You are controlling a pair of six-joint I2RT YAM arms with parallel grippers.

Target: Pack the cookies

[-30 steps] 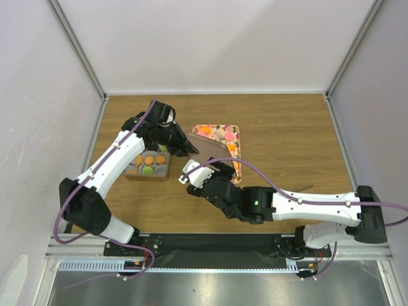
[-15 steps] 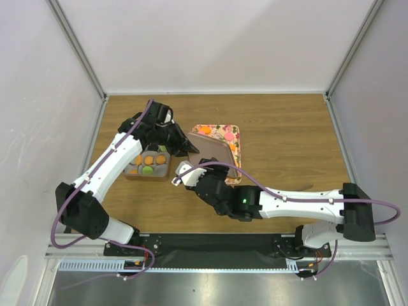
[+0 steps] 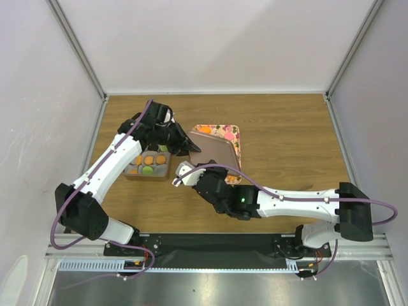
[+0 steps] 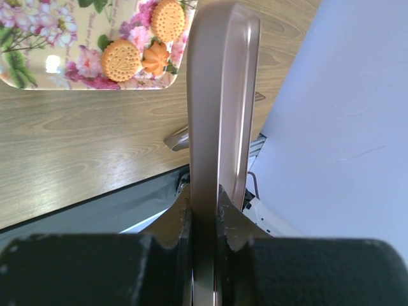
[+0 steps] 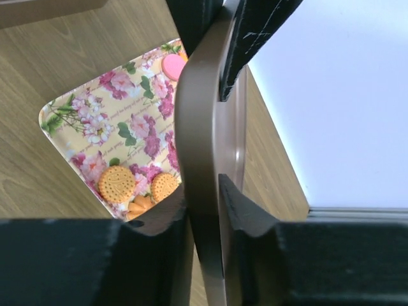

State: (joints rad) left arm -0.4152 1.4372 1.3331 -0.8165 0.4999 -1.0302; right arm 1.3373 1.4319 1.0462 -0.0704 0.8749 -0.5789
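Both grippers hold a brownish metal lid (image 3: 217, 152) on edge in the air over the floral tray (image 3: 231, 132). My left gripper (image 4: 204, 199) is shut on one rim of the lid (image 4: 220, 95), and my right gripper (image 5: 203, 191) is shut on the near rim of the lid (image 5: 204, 115). Round biscuit-coloured cookies (image 5: 116, 183) and a pink one (image 5: 172, 65) lie on the tray (image 5: 108, 108). Two of them (image 4: 121, 60) show in the left wrist view too. More cookies (image 3: 148, 160), orange and green, sit in the open tin (image 3: 146, 176) to the left.
The tin stands under my left forearm (image 3: 118, 159). My right arm (image 3: 293, 203) stretches across the near half of the wooden table (image 3: 287, 140). White walls close in the left, right and far sides.
My right gripper has moved up to the lid and its jaws have closed on the rim. The left gripper has kept its grip, and the lid has shifted slightly over the tray.
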